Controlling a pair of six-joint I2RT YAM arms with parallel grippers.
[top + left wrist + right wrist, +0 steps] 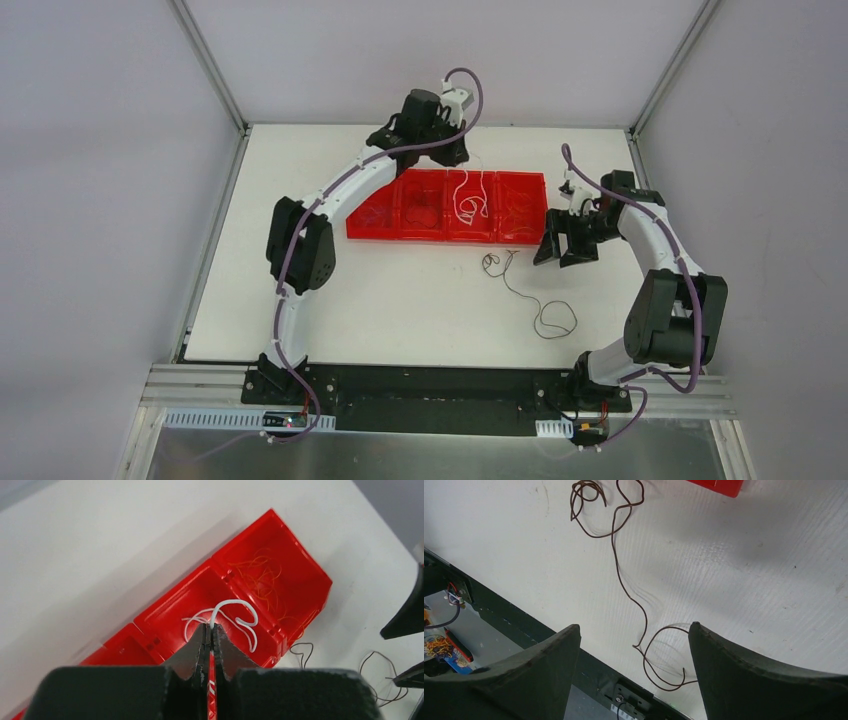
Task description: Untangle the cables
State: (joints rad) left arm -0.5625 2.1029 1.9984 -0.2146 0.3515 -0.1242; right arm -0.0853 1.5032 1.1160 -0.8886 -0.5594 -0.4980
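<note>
A dark cable is laid loose toward the near right corner of the table, close by the right gripper, whose fingers are spread; farther back, a white cable is pinched by the left gripper over the red tray.

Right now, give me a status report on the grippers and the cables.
Left gripper shut on white cable, over red tray. Right gripper open, near dark cable loose on table. Nothing seen blocking.
</note>
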